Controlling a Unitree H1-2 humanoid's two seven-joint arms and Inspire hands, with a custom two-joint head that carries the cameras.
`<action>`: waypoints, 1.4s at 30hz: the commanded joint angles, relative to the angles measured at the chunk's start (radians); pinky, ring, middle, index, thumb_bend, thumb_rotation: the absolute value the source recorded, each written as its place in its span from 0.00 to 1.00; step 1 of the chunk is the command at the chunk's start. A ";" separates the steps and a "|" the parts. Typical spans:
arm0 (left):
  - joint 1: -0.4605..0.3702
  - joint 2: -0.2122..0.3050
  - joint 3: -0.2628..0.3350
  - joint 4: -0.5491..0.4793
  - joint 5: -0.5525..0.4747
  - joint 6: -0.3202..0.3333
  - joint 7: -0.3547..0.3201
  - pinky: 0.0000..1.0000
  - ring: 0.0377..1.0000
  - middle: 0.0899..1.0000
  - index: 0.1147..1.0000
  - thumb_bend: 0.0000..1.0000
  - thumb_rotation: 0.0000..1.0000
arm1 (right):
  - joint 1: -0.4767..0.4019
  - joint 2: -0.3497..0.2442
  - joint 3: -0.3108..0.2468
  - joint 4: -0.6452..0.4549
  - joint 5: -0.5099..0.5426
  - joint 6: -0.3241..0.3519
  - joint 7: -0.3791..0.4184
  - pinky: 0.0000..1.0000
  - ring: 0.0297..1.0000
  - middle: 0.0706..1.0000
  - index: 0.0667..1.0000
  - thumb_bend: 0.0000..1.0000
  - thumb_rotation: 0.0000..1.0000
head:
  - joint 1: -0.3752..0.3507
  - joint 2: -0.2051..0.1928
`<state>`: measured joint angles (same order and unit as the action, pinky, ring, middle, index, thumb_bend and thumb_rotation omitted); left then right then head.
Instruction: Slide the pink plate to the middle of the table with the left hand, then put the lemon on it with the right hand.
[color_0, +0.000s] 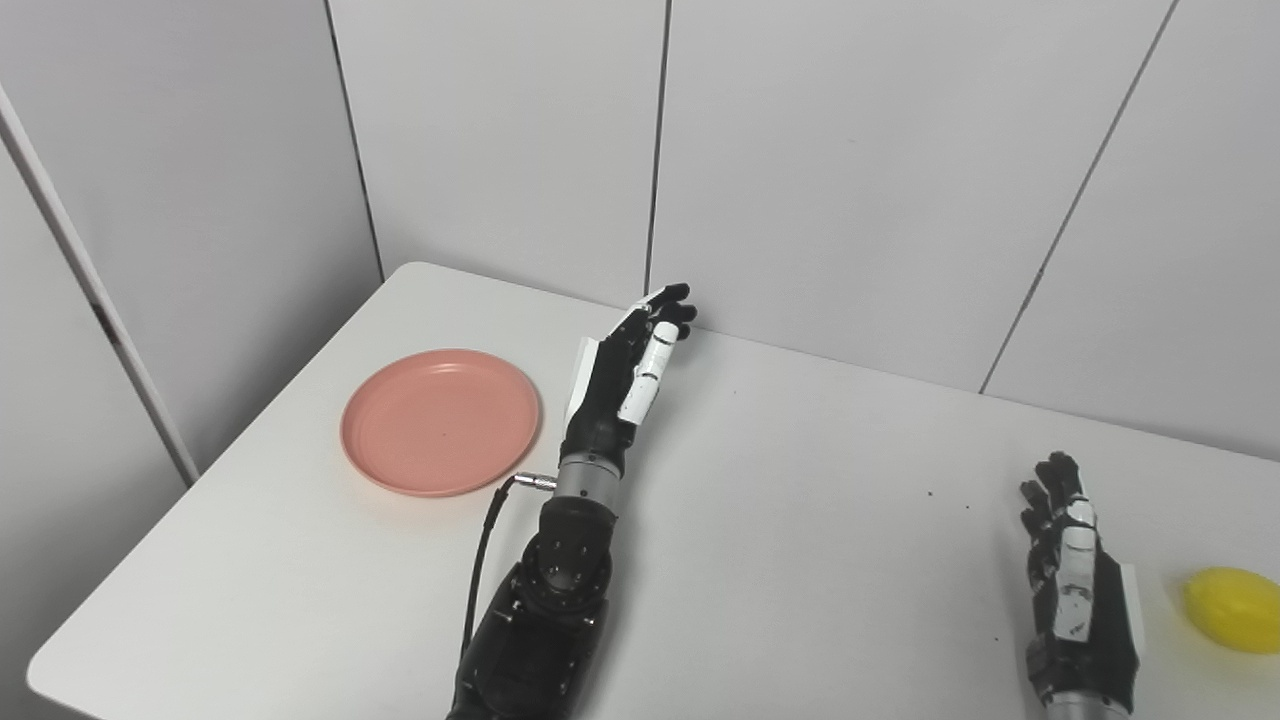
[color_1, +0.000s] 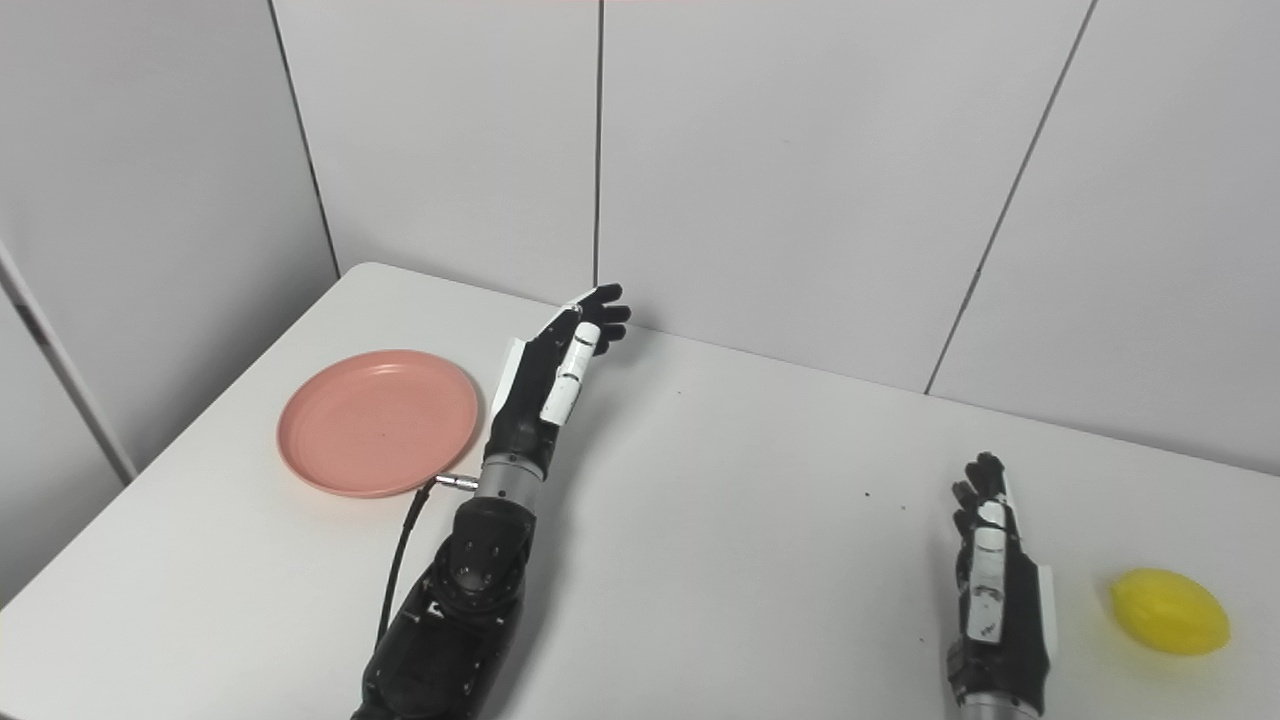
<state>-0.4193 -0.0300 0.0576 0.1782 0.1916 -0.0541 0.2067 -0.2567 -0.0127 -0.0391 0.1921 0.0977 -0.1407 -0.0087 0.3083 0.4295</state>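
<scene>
A round pink plate (color_0: 440, 421) lies flat on the left part of the white table (color_0: 780, 520). My left hand (color_0: 630, 365) is raised just right of the plate, fingers stretched out and apart, holding nothing and not touching the plate. A yellow lemon (color_1: 1170, 611) rests on the table near the right edge. My right hand (color_1: 992, 585) hovers low at the front right, a short gap left of the lemon, fingers extended and empty.
Grey wall panels (color_0: 850, 170) stand directly behind the table's far edge. A black cable (color_0: 485, 560) runs along my left forearm close to the plate's near rim. A few dark specks (color_0: 930, 494) dot the tabletop.
</scene>
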 joint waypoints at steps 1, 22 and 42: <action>-0.054 0.035 0.029 -0.047 -0.014 -0.018 0.020 0.81 0.75 0.73 0.72 0.55 1.00 | 0.016 -0.006 -0.003 0.030 0.008 -0.056 0.023 1.00 0.96 0.95 0.95 0.68 1.00 | 0.003 0.000; -0.036 0.240 0.175 -0.043 -0.019 -0.023 0.056 0.70 0.70 0.68 0.66 0.53 1.00 | 0.022 0.000 -0.007 0.024 0.015 -0.049 0.027 1.00 0.96 0.96 0.96 0.69 1.00 | 0.011 -0.008; 0.038 0.359 0.242 -0.037 -0.093 0.032 -0.003 0.72 0.74 0.73 0.72 0.48 1.00 | 0.022 -0.006 -0.009 0.022 0.013 -0.052 0.033 1.00 0.96 0.96 0.96 0.70 1.00 | 0.017 -0.008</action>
<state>-0.3630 0.2898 0.2911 0.1619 0.1012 -0.0151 0.2055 -0.2567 -0.0147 -0.0442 0.1929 0.1087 -0.1451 0.0108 0.3236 0.4203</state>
